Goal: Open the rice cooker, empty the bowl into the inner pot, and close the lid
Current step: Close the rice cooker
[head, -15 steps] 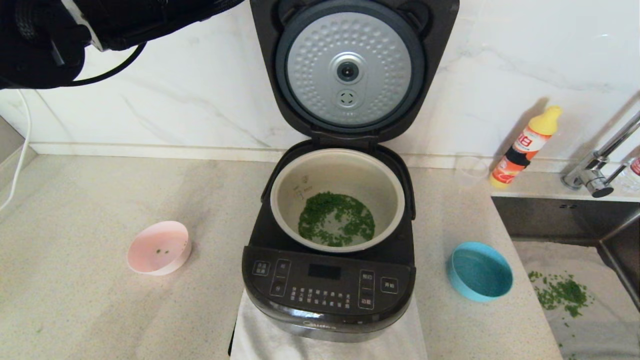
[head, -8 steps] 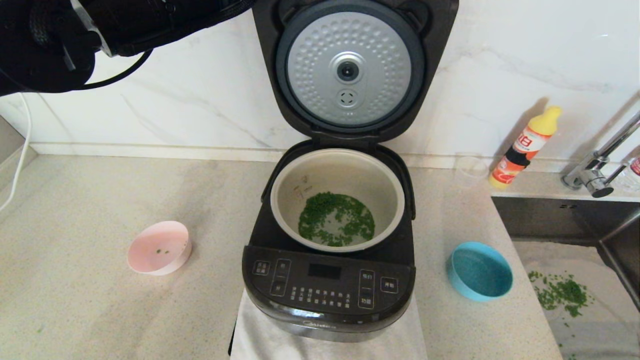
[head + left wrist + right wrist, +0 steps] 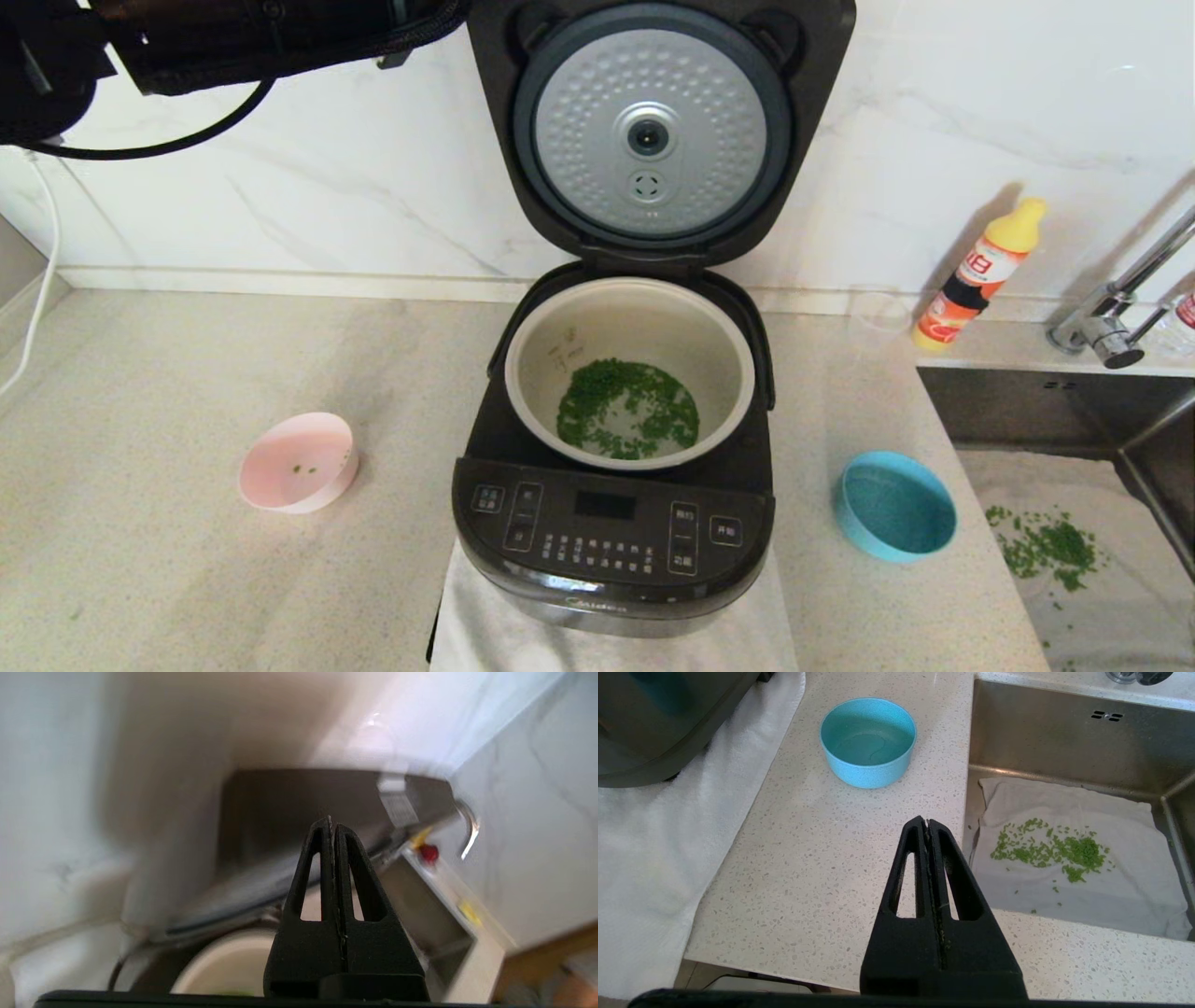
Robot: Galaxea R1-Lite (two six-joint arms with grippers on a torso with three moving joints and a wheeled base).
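the lid (image 3: pixel 653 131) is cut off at the head view's top edge; left wrist view blurs it.

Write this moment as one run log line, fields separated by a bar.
lid: open, upright | inner pot: green bits inside | left gripper: shut, raised beside lid | right gripper: shut, parked over counter

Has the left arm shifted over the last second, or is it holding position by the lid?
Yes. The left arm has moved leftward and slightly up, its joint farther from the open lid.
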